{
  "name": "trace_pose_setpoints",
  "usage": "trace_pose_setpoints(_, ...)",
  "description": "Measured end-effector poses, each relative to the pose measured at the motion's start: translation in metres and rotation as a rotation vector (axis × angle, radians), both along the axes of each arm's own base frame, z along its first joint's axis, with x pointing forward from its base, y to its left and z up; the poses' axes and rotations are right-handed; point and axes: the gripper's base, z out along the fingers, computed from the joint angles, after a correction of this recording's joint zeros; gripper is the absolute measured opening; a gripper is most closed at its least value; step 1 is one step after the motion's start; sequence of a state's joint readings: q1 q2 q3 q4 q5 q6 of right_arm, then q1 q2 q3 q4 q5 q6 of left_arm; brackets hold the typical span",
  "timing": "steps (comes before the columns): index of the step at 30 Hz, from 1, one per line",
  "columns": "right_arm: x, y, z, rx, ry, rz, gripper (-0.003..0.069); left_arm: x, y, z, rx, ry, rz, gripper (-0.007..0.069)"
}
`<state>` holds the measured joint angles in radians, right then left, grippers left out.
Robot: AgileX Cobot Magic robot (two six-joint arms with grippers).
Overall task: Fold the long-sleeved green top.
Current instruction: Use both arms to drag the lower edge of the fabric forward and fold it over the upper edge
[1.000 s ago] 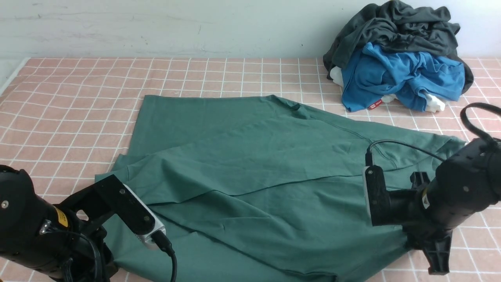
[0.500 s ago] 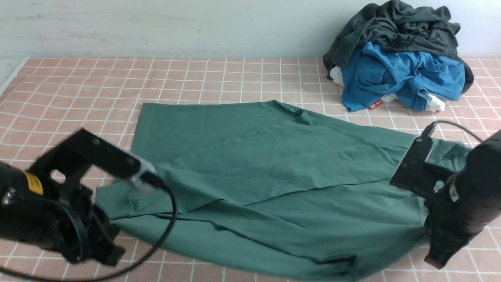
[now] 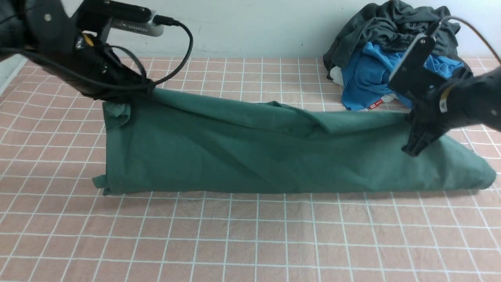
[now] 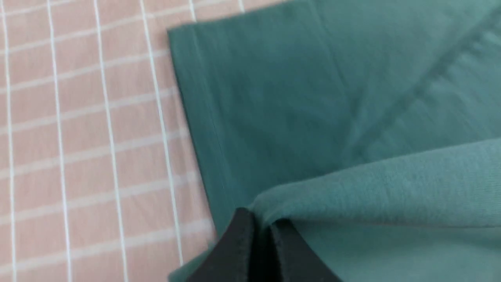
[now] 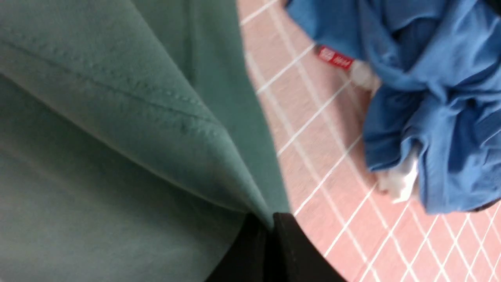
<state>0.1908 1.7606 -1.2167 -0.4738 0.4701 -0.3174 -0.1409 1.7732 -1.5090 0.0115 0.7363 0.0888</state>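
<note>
The green long-sleeved top [image 3: 274, 156] lies across the middle of the table as a long band, its near edge folded over toward the wall. My left gripper [image 3: 121, 96] is shut on the top's far left edge and holds it raised; the left wrist view shows the cloth [image 4: 352, 188] pinched between the black fingers [image 4: 235, 250]. My right gripper [image 3: 413, 129] is shut on the far right edge; the right wrist view shows a stitched fold [image 5: 137, 117] caught between the fingers [image 5: 289, 250]. The neck label is hidden.
A heap of clothes sits at the back right by the wall: a bright blue garment [image 3: 391, 78] under a dark charcoal-grey garment [image 3: 395, 27], close behind my right gripper. The pink checked tablecloth [image 3: 250, 235] covers the table.
Both grippers have risen from the near edge and swept toward the wall, carrying the top's near edge up and over. The spread garment has become a long folded band.
</note>
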Motion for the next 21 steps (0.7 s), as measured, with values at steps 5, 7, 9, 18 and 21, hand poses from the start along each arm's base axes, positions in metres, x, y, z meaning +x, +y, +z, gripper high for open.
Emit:
trace_pose_setpoints(5,0.051,0.008,-0.02,0.026,-0.01,-0.027,0.0008,0.07,-0.006,-0.05,0.013,0.041,0.01,0.0038)
trace_pose_setpoints(7,0.066,0.01,-0.031,0.056,0.004,-0.075,0.004,0.093,-0.01,-0.068,0.015,0.062,0.012,0.0092)
trace_pose_setpoints(9,0.078,0.01,-0.032,0.088,0.023,-0.159,0.0101,0.11,-0.012,-0.08,0.017,0.081,0.014,0.0164)
trace_pose_setpoints(18,0.079,0.022,0.013,0.261,0.075,-0.383,0.0251,0.126,-0.012,-0.047,0.054,0.025,0.014,0.0338)
trace_pose_setpoints(21,0.071,0.048,0.008,0.311,0.182,-0.273,0.0166,0.119,-0.015,-0.036,0.073,0.042,-0.025,0.0309)
